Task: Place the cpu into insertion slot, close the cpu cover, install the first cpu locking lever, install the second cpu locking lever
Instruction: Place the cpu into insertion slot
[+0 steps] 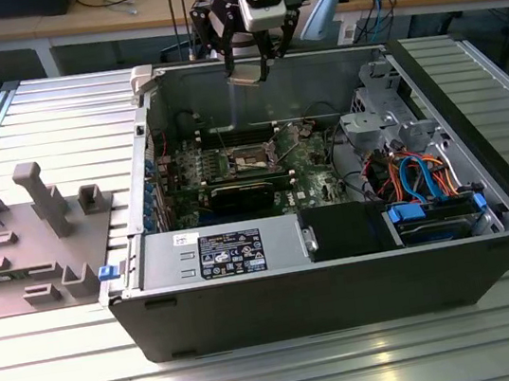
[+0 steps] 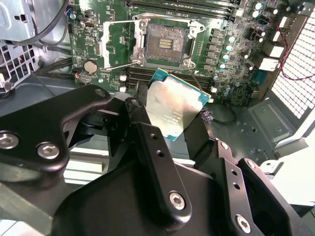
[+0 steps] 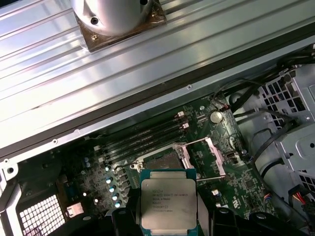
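Note:
My gripper (image 1: 246, 69) hangs above the back of the open computer case, shut on the cpu (image 1: 245, 75). In both wrist views the cpu (image 2: 172, 105) (image 3: 169, 201) is a silver-topped square chip with a teal edge, pinched between the black fingers (image 2: 147, 132). The insertion slot (image 2: 166, 43) (image 1: 252, 157) lies below it on the green motherboard, uncovered, its dark centre showing. The cpu cover (image 2: 119, 42) (image 3: 204, 157) is flipped open beside the slot. The chip hides part of the slot (image 3: 162, 158) in the first wrist view.
Inside the case are a black card (image 1: 245, 192), memory slots (image 3: 142, 135), a power supply (image 1: 221, 253) and a drive cage with blue and orange cables (image 1: 417, 185). A grey fixture plate (image 1: 32, 243) lies at the exterior view's left. A silvery round mount (image 3: 115, 17) stands behind the case.

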Controlling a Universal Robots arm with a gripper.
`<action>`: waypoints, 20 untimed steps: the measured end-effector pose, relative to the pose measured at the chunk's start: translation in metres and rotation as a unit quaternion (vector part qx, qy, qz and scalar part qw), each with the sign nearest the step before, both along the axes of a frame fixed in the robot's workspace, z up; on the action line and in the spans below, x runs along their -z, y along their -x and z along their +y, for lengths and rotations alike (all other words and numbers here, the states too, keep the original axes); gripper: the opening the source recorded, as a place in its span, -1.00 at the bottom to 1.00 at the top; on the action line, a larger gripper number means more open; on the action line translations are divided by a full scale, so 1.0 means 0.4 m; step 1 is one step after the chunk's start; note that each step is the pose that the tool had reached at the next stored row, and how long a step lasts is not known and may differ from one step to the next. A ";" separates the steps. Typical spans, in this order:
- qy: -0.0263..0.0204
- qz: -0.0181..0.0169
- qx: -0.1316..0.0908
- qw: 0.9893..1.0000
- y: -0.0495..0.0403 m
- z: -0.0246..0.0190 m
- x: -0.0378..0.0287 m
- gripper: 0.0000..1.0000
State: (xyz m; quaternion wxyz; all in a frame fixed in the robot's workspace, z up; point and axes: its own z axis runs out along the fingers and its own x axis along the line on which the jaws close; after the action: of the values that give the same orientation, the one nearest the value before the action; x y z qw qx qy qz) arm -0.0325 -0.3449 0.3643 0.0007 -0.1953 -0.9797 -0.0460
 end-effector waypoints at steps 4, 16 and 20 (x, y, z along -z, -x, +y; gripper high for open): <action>0.000 0.000 0.002 1.000 0.000 0.000 0.000 0.08; 0.000 0.000 0.007 1.000 0.000 0.000 0.000 0.08; 0.000 0.000 0.009 1.000 0.000 0.000 0.000 0.08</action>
State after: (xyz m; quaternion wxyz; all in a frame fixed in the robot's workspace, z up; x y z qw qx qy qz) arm -0.0325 -0.3449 0.3643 0.0003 -0.2042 -0.9778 -0.0460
